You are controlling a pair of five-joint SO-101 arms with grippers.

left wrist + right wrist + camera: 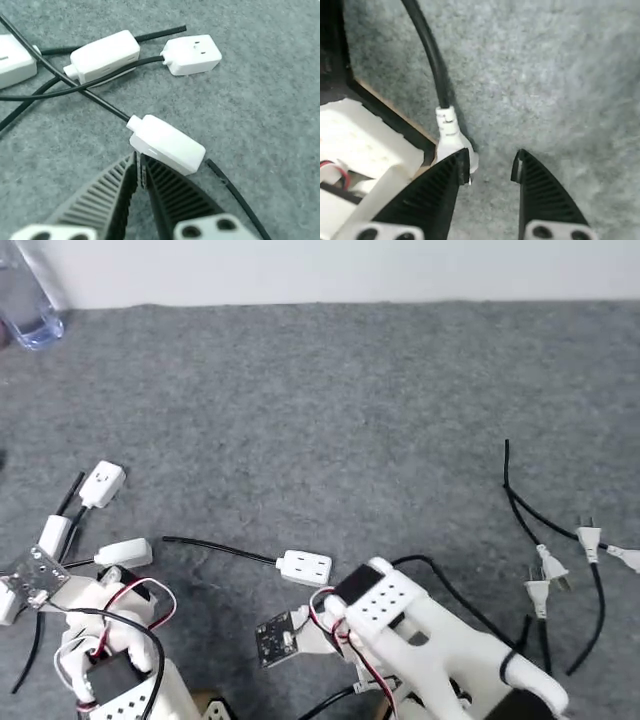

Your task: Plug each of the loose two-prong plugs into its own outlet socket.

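Two-prong plugs lie loose on their black cords at the right edge of the grey mat, well apart from the white outlet sockets clustered at the left and a lone socket near the centre. Another white plug, on a black cord, sits just beside one finger of the right gripper, outside its parted, empty jaws. The left gripper, fingers pressed together on nothing, points its tips at the side of the nearest outlet socket.
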